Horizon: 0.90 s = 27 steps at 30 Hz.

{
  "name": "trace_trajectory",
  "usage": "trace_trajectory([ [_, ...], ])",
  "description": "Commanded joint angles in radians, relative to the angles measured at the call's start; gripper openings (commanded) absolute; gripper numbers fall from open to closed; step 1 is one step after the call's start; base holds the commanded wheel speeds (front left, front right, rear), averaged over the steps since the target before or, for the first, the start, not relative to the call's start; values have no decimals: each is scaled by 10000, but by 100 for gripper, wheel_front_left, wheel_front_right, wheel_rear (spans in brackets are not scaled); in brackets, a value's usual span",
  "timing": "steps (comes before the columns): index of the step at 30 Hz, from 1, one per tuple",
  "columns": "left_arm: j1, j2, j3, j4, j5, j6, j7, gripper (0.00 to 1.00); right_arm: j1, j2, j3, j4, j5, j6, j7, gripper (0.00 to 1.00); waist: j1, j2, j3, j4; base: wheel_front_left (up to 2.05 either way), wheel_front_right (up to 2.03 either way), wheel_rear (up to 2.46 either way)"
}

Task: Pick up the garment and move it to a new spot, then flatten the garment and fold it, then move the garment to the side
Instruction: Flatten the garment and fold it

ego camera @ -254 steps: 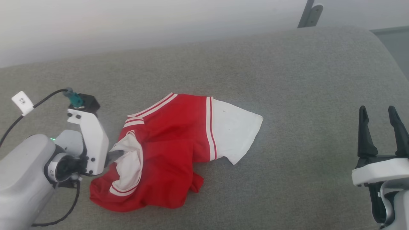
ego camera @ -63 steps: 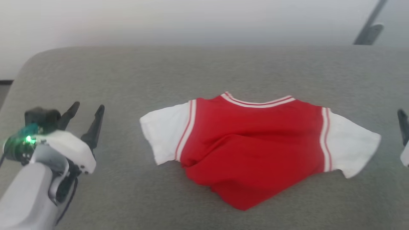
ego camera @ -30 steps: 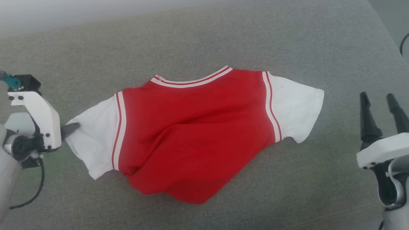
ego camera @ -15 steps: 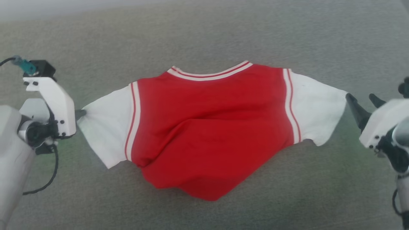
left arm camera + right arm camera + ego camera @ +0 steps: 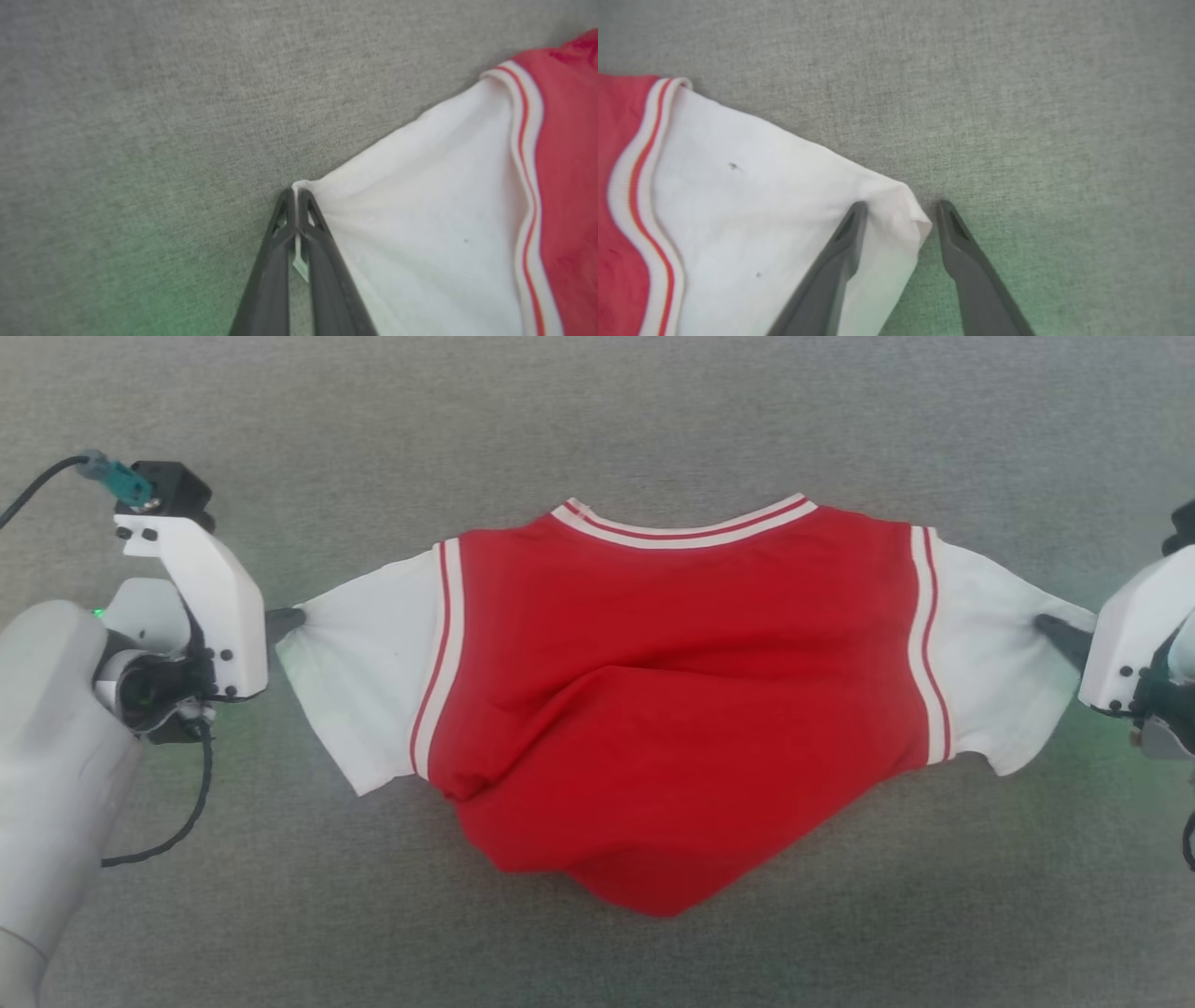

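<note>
The garment, a red jersey with white short sleeves and striped trim, lies spread across the grey surface with its plain side up; no lettering shows. Its lower hem is bunched into a point. My left gripper is shut on the tip of the left sleeve, its fingers pinched together on the cloth edge. My right gripper is open, its fingers straddling the corner of the right sleeve, one finger on the cloth and the other on the bare surface.
A grey fabric-covered surface stretches all around the garment. The left arm's black cable loops over it at the lower left. Green light from the wrists tints the fabric near both grippers.
The camera tilted down and the wall left the picture. My right gripper moved in from the right onto the right sleeve's corner. The left gripper closed on the left sleeve.
</note>
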Motion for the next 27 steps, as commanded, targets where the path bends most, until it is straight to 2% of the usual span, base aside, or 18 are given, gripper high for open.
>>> trace_trajectory([
  [1, 331, -289, -333, 170, -36, 38, -35, 0, 84, 161, 271, 262, -15, 0, 106, 0, 0, -1, -10, 79, 0, 0, 0],
  [10, -953, -270, -698, -135, 145, 27, -871, 0, -832, -279, 339, -474, 121, -1, -1098, 0, 0, -1, -884, 432, 0, 0, 0],
  [16, -2170, -447, -835, -78, 471, 25, -1310, 0, -1772, -64, 251, -1069, -281, -5, -1572, 0, 0, -1, -1822, 574, 0, 0, 0],
  [27, -4459, -210, -483, 388, 821, 25, -2327, 0, -3946, 569, 926, -1594, -965, -3, -2325, 0, 0, -1, -2729, 322, 0, 0, 0],
])
